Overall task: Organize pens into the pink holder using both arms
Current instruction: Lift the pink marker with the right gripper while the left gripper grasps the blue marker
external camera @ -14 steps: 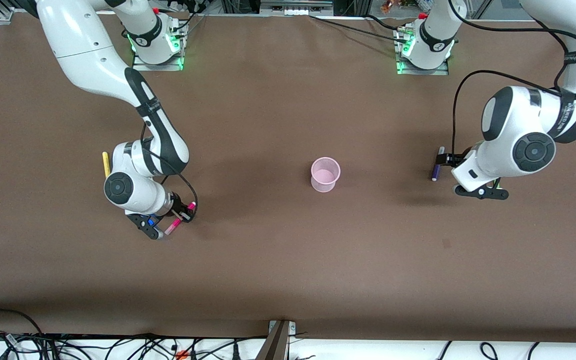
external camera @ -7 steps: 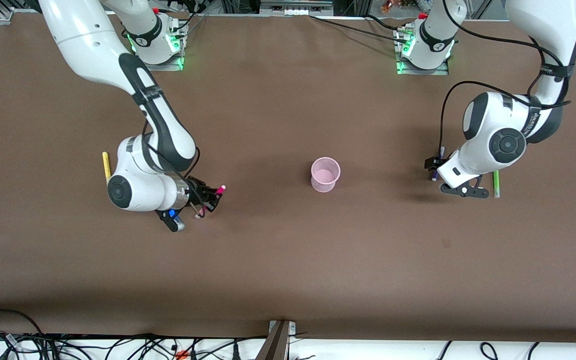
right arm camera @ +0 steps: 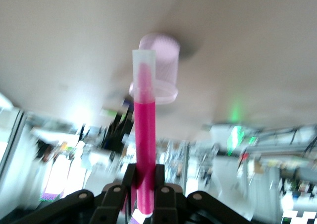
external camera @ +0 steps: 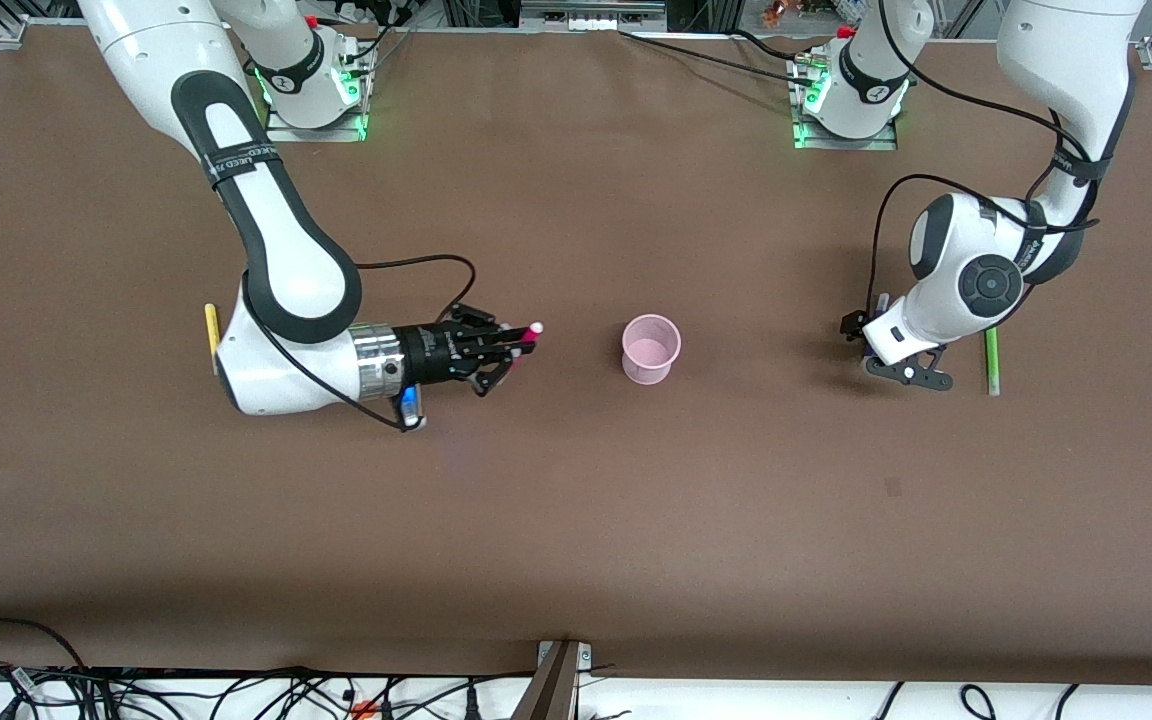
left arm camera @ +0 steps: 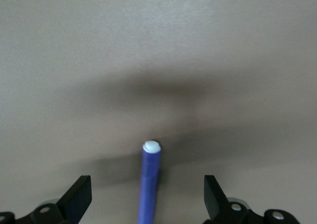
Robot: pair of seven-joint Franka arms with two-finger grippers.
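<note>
Yellow pen (external camera: pixel 211 328): a slim yellow marker lying flat on the brown table (external camera: pixel 576 520) at the right arm's end, just beside that arm's white wrist housing; not yet collected.

Right pincer (external camera: pixel 514 345): black two-finger pincer of the glossy white right arm, turned sideways over the table between the yellow pen and the holder, clenched on the magenta-pink marker pen (external camera: pixel 524 335). The right wrist view shows the fingers pinching the pen's lower barrel (right arm camera: pixel 144 149), its pale cap pointing at the cup, presumably so it can be carried over and tipped in.

Pink holder (external camera: pixel 651 348): small translucent pale pink plastic cup standing upright near the table's middle, between the two arms, where either can reach it. It looks empty inside.

Left pincer (external camera: pixel 861 335): black pincer of the white left arm, low at the table toward that arm's end. In the left wrist view its fingers (left arm camera: pixel 78 196) are spread wide, released, straddling the dark purple marker pen (left arm camera: pixel 148 184), which lies flat between them without being touched; this reads as lining up for a grasp.

Green pen (external camera: pixel 990 360): bright green marker flat on the table just beside the left arm's wrist, toward the table's end; waiting its turn.
</note>
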